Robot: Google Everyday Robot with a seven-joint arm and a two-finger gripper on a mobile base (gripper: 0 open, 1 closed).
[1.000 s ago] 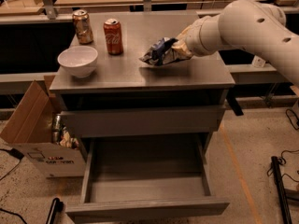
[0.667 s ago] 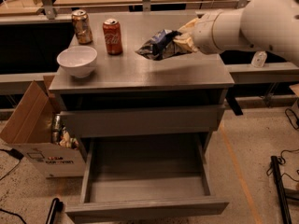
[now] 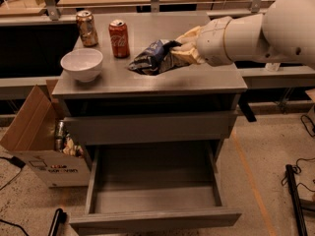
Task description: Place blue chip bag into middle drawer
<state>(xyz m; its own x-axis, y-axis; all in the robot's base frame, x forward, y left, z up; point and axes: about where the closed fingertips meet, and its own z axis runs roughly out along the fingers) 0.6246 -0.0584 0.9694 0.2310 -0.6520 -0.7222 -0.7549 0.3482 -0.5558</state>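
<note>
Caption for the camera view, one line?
Claw holds blue chip bag over cabinet top; middle drawer open below.

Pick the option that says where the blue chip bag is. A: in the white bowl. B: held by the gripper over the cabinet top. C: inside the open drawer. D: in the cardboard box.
B: the gripper clamps the right end of the blue chip bag over the cabinet top, right of the red can.

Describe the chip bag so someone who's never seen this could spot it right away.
Find the grey cabinet with one drawer pulled open. Over its top, right of the red can and white bowl, the chip bag is in the gripper. It's the only crumpled dark-blue foil thing there.
</note>
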